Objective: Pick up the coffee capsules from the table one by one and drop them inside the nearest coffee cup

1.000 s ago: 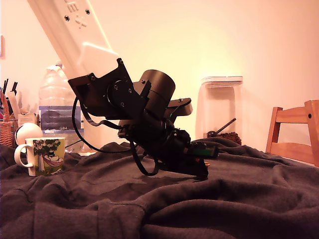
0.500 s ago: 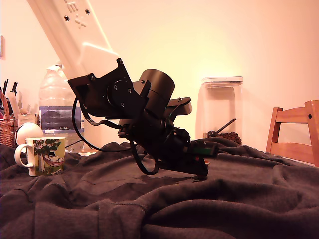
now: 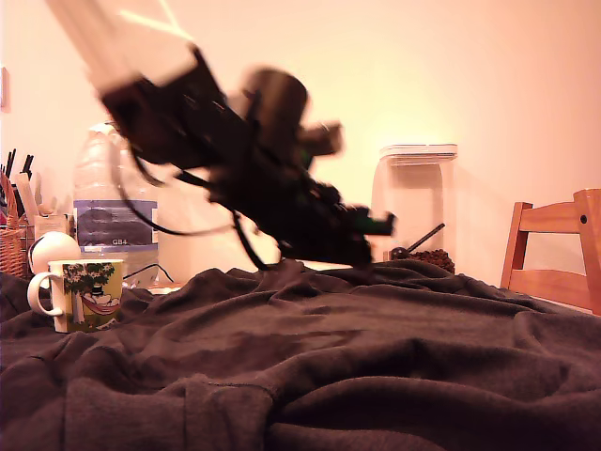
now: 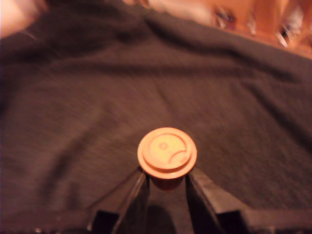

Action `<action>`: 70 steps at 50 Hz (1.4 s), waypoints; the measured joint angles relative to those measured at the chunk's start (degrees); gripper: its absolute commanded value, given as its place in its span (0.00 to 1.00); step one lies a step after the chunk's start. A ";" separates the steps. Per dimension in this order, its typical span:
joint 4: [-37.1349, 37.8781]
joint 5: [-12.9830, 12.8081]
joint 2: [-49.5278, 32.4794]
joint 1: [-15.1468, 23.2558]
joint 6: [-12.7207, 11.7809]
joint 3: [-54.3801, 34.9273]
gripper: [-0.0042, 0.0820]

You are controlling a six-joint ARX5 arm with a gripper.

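In the wrist view a reddish-brown coffee capsule (image 4: 167,152) with a wide flat rim is pinched between the two black fingers (image 4: 130,197) of my gripper (image 4: 166,183), held above the dark fabric table (image 4: 73,122). The exterior view shows the arm motion-blurred, the gripper (image 3: 362,246) lifted clear of the table (image 3: 376,357); the capsule does not show there. The white coffee cup (image 3: 83,294) with its tree print stands at the exterior view's far left, well away from the gripper.
A clear bottle with a blue label (image 3: 111,211) stands behind the cup. A tall white-lidded canister (image 3: 416,207) holding beans and a scoop is at the back. A wooden chair (image 3: 554,249) is at the exterior view's right.
The arm has risen from the fabric and swung up and back, lifting the gripper off the table with the capsule in it. The cup has not moved.
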 measured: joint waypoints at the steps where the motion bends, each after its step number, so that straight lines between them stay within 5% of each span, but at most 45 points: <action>1: 0.33 -0.07 -0.55 0.17 0.00 -0.76 0.14; 34: 4.57 -3.74 -19.17 8.35 -0.22 -18.14 0.14; 70: -16.98 -7.02 -37.20 17.86 -1.55 -23.54 0.14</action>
